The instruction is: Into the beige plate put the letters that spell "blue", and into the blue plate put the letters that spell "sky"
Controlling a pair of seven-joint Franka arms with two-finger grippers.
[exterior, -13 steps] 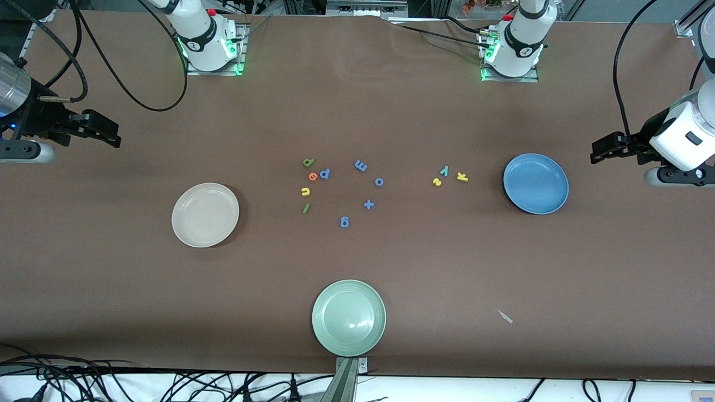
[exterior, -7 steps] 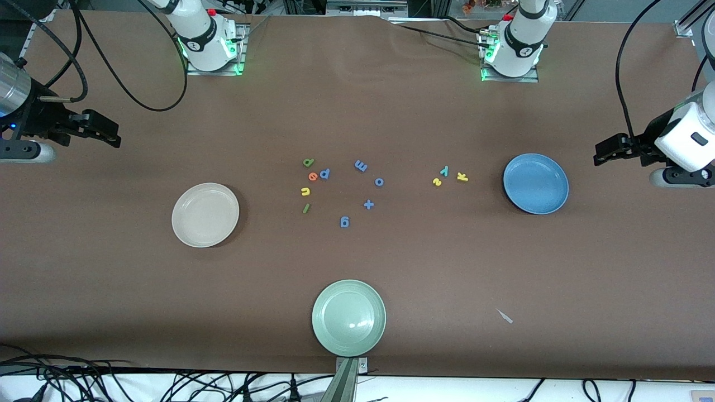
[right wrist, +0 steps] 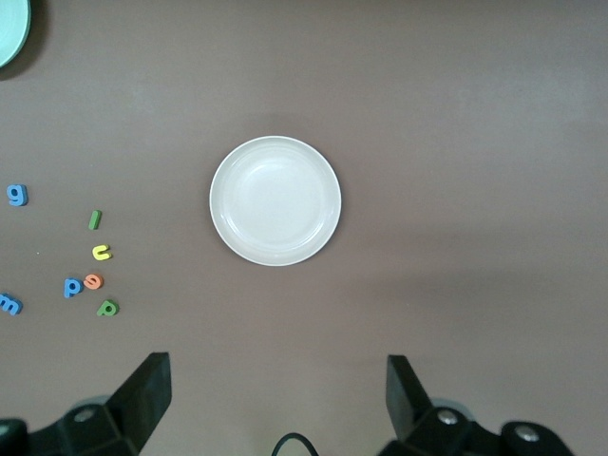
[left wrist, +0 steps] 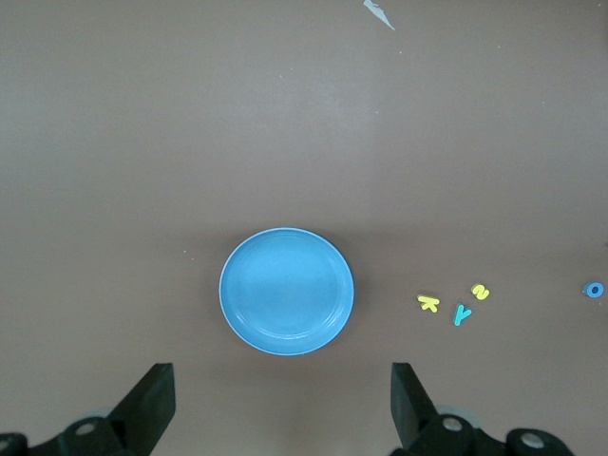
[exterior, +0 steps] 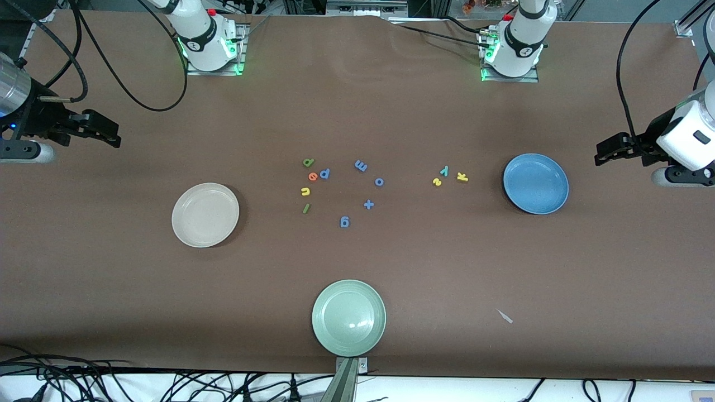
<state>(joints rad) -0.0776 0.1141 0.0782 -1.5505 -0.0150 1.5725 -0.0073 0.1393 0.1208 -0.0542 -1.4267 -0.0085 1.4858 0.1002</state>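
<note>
The beige plate (exterior: 205, 215) lies toward the right arm's end, the blue plate (exterior: 535, 183) toward the left arm's end; both hold nothing. Mid-table lie the green b (exterior: 308, 162), orange e (exterior: 313, 176), yellow u (exterior: 305, 191) and green l (exterior: 306, 208). Closer to the blue plate lie the yellow s (exterior: 437, 181), teal y (exterior: 444, 170) and yellow k (exterior: 462, 177). My left gripper (exterior: 606, 149) hangs open over bare table past the blue plate (left wrist: 286, 291). My right gripper (exterior: 109, 134) hangs open over bare table past the beige plate (right wrist: 275, 200).
A pale green plate (exterior: 348, 317) sits at the table edge nearest the front camera. Blue letters p (exterior: 324, 173), m (exterior: 361, 166), o (exterior: 379, 181), g (exterior: 344, 222) and a plus sign (exterior: 368, 204) lie among the others. A pale scrap (exterior: 505, 316) lies nearby.
The left arm's hand has drifted slightly away from the blue plate. The right arm, the letters and the plates have not moved.
</note>
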